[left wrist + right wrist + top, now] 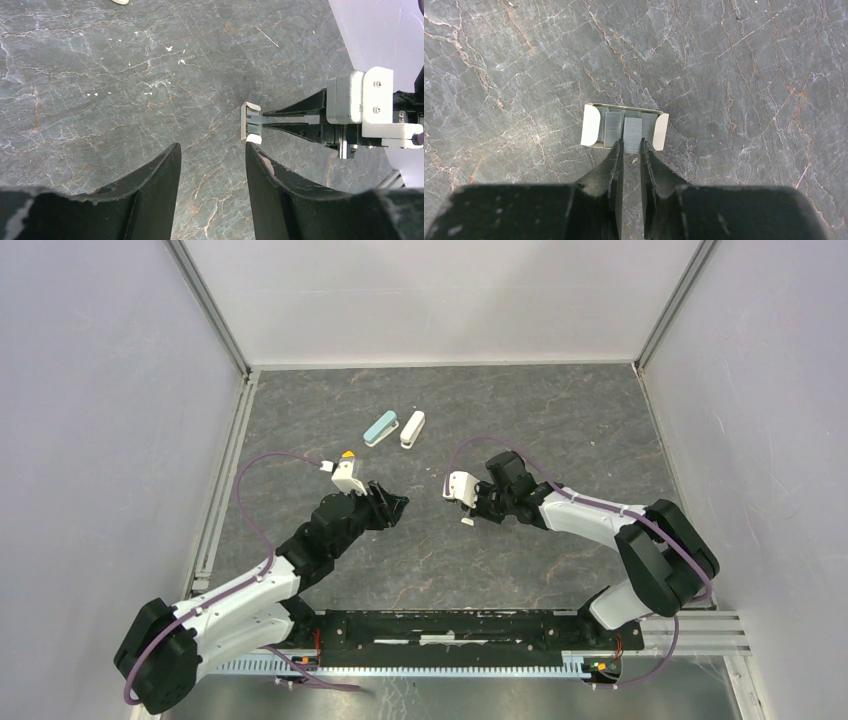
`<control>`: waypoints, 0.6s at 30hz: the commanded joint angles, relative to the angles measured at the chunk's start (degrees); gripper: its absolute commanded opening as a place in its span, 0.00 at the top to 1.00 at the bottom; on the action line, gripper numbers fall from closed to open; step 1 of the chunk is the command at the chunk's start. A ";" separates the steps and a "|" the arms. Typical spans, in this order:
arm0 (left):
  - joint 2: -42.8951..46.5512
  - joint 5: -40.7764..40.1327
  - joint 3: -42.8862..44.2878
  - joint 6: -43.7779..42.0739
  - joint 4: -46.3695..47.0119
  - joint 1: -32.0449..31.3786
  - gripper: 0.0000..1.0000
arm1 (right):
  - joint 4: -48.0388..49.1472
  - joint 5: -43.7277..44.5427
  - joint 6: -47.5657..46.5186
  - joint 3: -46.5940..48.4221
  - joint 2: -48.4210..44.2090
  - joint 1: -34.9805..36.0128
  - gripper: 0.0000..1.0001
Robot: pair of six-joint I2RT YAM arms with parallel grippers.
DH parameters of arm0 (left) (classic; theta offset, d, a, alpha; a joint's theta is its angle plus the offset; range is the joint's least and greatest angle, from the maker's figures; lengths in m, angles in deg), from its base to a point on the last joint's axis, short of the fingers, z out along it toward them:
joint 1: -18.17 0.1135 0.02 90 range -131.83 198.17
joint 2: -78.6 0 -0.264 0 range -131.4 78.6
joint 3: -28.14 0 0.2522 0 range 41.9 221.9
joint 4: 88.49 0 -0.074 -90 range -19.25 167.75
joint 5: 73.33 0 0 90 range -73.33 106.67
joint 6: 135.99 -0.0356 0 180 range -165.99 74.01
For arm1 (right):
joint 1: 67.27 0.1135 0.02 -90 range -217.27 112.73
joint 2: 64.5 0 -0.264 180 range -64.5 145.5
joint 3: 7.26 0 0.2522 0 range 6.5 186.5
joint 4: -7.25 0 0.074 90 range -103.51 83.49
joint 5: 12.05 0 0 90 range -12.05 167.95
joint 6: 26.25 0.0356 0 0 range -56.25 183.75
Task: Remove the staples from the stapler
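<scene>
**Strip of staples pinched in the right claw; left claw waits empty.**

Top view: the right gripper (468, 512) is clamped on a grey strip of staples at a small open white box, mid-table, well apart from the teal oblong piece (381, 428) and the white oblong piece (412, 429). Left wrist view: the left gripper (212, 150) stands half-wide and holds nothing, just beside the small box of staples. Right wrist view: the jaws pinch the grey strip (624, 125). The staples can be made out. Advice: the right claw should hold rigid while the left comes in square.
</scene>
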 commanded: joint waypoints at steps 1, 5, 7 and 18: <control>0.15 -0.49 -0.59 0.38 3.25 0.19 0.43 | 2.20 0.59 0.12 1.87 0.37 0.28 0.85; 0.13 -0.61 -0.63 0.50 3.33 0.19 0.42 | 2.09 0.36 0.12 1.88 0.60 0.27 0.85; 0.07 -0.58 -0.63 0.49 3.34 0.19 0.42 | 2.12 0.42 0.12 1.86 0.69 0.24 0.85; 0.55 -0.83 -0.79 0.43 3.34 0.19 0.42 | 1.87 0.63 -0.22 1.95 0.91 0.40 0.85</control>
